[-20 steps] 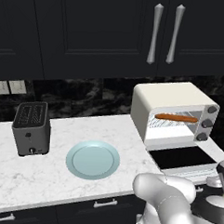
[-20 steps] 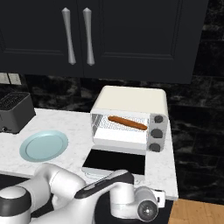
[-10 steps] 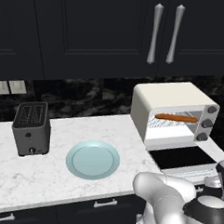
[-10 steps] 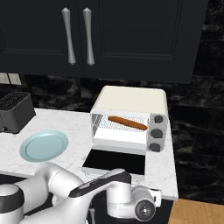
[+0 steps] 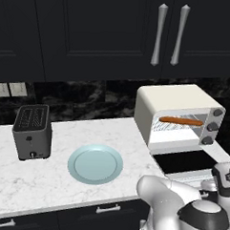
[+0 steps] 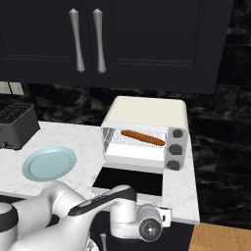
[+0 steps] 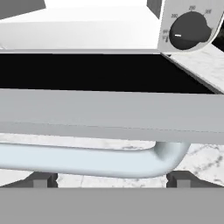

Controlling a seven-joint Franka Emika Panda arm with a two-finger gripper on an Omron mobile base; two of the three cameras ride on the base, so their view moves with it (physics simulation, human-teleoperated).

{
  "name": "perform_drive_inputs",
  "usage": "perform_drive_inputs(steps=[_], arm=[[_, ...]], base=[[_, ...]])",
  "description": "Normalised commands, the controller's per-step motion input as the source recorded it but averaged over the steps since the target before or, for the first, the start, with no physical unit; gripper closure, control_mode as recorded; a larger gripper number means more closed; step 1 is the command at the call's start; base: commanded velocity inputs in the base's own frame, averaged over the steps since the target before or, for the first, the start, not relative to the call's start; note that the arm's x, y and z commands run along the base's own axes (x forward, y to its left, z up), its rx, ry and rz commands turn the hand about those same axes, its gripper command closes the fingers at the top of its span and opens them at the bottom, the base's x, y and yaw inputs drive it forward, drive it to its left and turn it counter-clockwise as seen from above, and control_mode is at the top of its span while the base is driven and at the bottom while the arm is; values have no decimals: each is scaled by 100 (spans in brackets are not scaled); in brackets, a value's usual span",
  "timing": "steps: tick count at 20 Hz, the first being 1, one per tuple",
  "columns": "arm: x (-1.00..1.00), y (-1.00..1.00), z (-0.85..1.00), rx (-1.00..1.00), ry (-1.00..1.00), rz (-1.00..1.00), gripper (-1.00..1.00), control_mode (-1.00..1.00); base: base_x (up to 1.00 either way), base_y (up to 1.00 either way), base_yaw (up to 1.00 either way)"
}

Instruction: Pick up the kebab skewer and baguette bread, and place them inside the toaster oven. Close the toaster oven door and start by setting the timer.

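Note:
The cream-white toaster oven (image 5: 172, 103) (image 6: 147, 113) stands on the counter with its door (image 6: 128, 180) (image 5: 183, 161) folded down flat. The orange-brown baguette (image 5: 181, 121) (image 6: 143, 138) lies on the wire rack inside. The kebab skewer is out of view. In the hand view the dark glass door (image 7: 87, 72) is seen edge-on, with its silver bar handle (image 7: 87, 159) just beyond my gripper (image 7: 111, 180). The gripper is open, one fingertip (image 7: 41, 179) on each side and nothing between them. A round grey knob (image 7: 189, 30) shows at the upper right.
A pale blue plate (image 5: 95, 163) (image 6: 49, 163) lies bare on the white marble counter (image 5: 56, 185). At the far left stands a dark grey slot toaster (image 5: 32, 131) (image 6: 17, 125). Black cabinets with silver handles (image 5: 168, 33) hang above. My arm (image 6: 93, 211) reaches low along the counter's front.
The hand has edged slightly left in front of the lowered door. Oven, baguette and plate have not moved.

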Motion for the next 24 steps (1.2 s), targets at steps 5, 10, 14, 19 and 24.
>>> perform_drive_inputs(steps=[5,10,14,19,24], arm=[[5,12,-35,0,0,0,-100,-100],[21,17,-7,0,0,0,-100,-100],[18,6,28,1,-9,0,-100,-100],[6,6,51,2,-13,0,-100,-100],[20,1,56,3,-8,0,-100,-100]], base=[[0,0,0],[0,0,0],[0,0,0],[0,0,0],[0,0,0]])
